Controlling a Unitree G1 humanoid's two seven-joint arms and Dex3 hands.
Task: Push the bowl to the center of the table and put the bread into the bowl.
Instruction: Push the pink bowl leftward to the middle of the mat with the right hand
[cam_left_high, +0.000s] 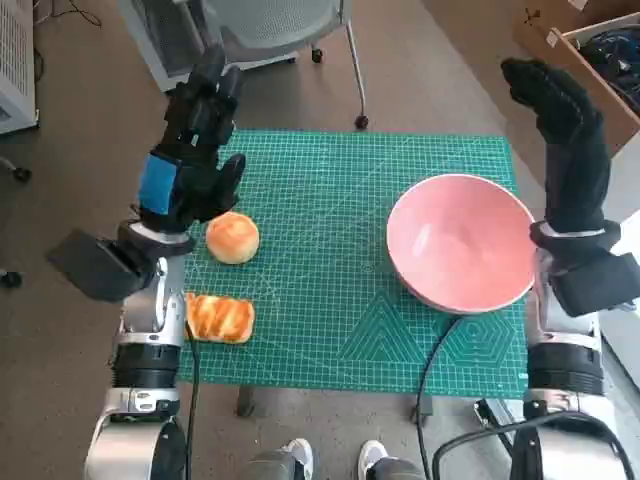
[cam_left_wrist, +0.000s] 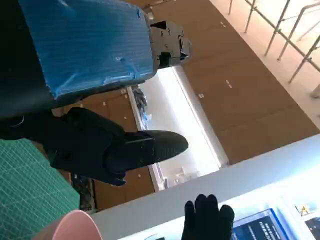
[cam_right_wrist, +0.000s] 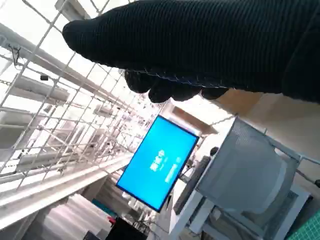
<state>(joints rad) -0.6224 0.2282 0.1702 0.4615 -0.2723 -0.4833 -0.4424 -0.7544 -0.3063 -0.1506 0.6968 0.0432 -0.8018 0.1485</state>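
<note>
Bare mat (cam_left_high: 330, 260) between bun (cam_left_high: 232, 238), bowl (cam_left_high: 460, 242)

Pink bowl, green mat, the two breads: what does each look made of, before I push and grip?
Pink bowl: smooth, faintly glossy, likely plastic or glazed ceramic; the look cannot settle which. Green mat: matte, printed with a white grid, looks like a rubbery cutting mat. Round bun: golden, matte crust. Flat bread: shiny, browned, ridged glaze. Real or replica, cannot tell.
</note>
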